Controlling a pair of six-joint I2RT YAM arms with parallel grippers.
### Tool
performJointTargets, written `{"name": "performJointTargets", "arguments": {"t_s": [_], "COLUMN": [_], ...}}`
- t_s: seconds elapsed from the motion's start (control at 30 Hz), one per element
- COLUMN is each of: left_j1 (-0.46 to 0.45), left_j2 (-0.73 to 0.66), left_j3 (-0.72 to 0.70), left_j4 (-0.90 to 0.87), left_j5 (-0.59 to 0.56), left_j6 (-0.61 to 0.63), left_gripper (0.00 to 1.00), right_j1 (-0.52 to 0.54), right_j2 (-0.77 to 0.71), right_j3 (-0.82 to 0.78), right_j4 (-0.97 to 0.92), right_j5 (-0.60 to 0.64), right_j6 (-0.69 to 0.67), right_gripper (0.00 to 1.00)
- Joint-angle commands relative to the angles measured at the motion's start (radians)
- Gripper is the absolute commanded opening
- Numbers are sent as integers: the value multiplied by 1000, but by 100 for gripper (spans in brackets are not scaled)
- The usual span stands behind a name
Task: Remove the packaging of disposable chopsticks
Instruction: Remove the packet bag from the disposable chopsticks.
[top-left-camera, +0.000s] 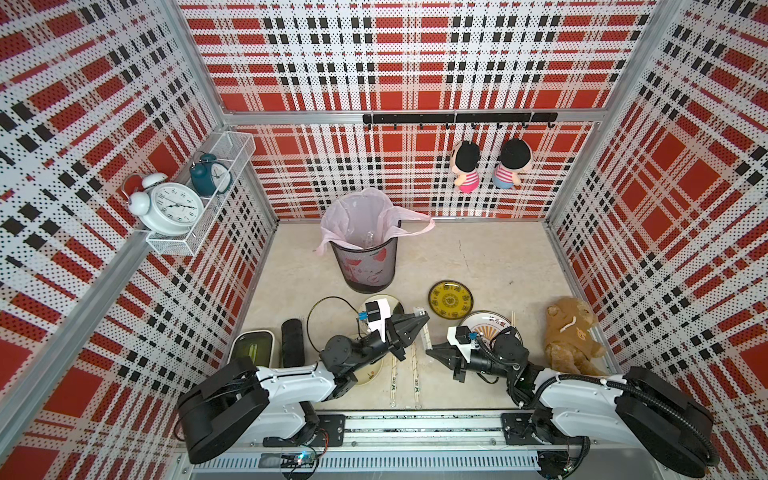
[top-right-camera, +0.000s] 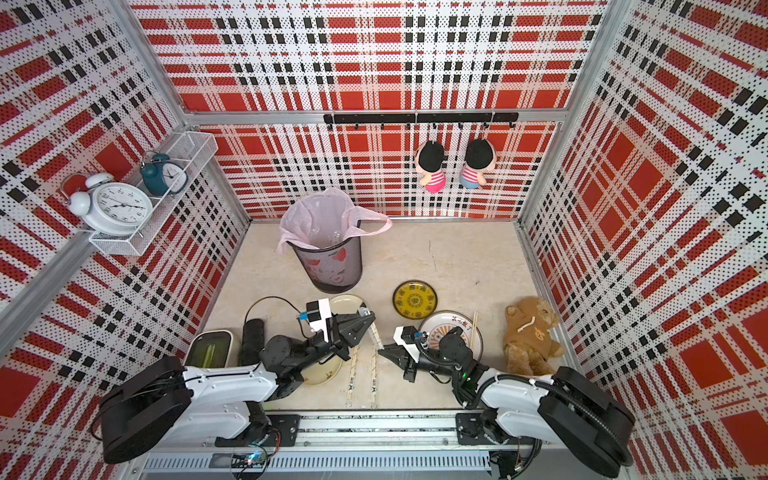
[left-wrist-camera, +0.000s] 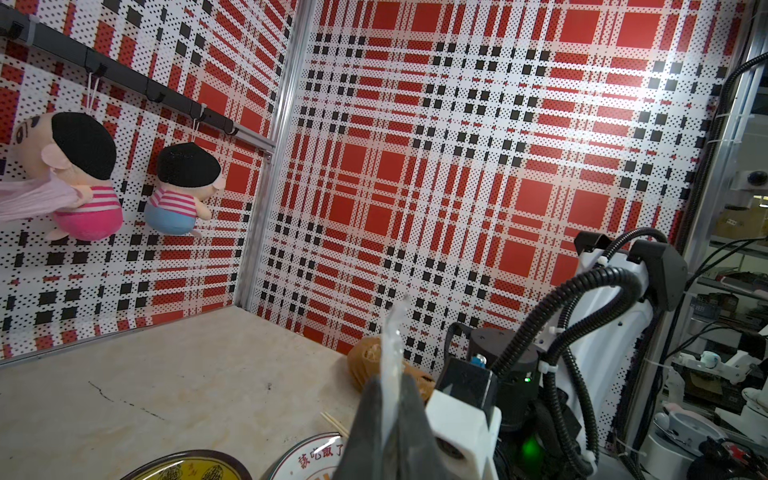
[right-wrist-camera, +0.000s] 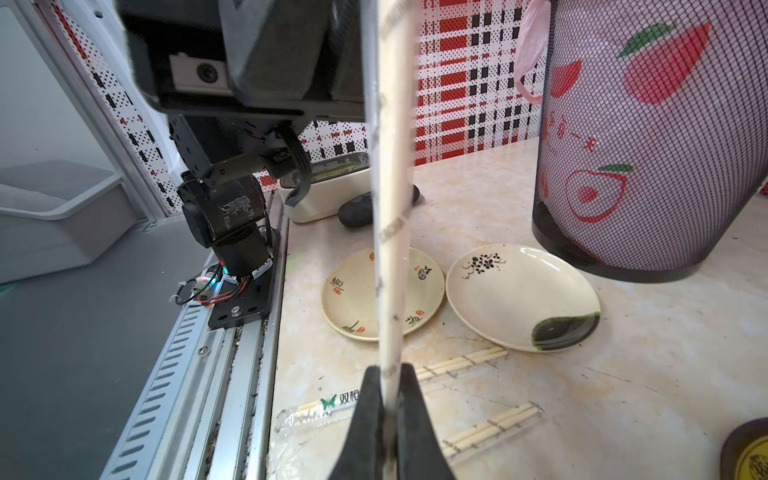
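Clear, crinkled plastic packaging (left-wrist-camera: 392, 345) is pinched between the dark, wedge-shaped fingers of the left gripper (left-wrist-camera: 390, 388), and its thin film end pokes out beyond them. The right gripper (right-wrist-camera: 390, 374) is pressed together on the other end of the same piece. There a slim, pale wooden pair of chopsticks (right-wrist-camera: 390, 270) shows through the whitish-printed wrap. This pair runs straight from one gripper to the other, clear of the table (top-left-camera: 478, 257). It is on the robot's side of the black mesh bin (top-left-camera: 368, 266) and a little to the bin's right.

The bin is a tapering cylinder of fine wire net, lined with a soft pink bag. Farther from the bin, toward the arms' rail, two more wrapped pairs (top-left-camera: 394, 380) lie flat and nearly parallel on the beige, marbled tabletop. Two shallow, glossy cream plates (right-wrist-camera: 521, 297) sit rim to rim just beside the bin's base. To the right of the bin, a bare pair of sticks (top-right-camera: 473, 328) lies on a round white plate (top-right-camera: 453, 320).
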Motion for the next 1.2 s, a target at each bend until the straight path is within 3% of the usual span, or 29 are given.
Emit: {"name": "performJointTargets", "arguments": {"t_s": [0.0,0.33,0.4,0.53,0.67,0.73,0.77,0.83,0.97,1.03,1.17], "left_j1": [-14,3,6,9,13,14,14,14,16,14,13], "left_j2": [77,162,159,155,160,161,161,154,139,148,166], "left_j3": [-37,-52,-56,-60,-61,-61,-62,-67,-54,-44,-37], "left_j4": [-70,23,23,15,13,11,12,17,-26,-38,-30], "left_j5": [24,49,49,45,49,49,53,51,39,48,49], "left_j6": [-15,-63,-63,-59,-57,-57,-56,-52,-45,-46,-47], "left_gripper": [10,9,2,10,0,5,13,0,0,16,3], "right_j1": [-3,-3,-3,-3,-3,-3,-3,-3,-3,-3,-3], "right_j2": [-62,-53,-52,-53,-52,-50,-49,-46,-43,-43,-48], "right_j3": [41,74,78,88,93,93,93,93,87,87,96], "right_j4": [153,129,126,120,112,108,108,107,107,107,97], "right_j5": [-17,-20,-20,-28,-30,-30,-30,-28,-22,-19,-17], "right_j6": [-27,-36,-36,-35,-35,-35,-33,-32,-30,-30,-36], "right_gripper": [0,0,0,0,0,0,0,0,0,0,0]}}
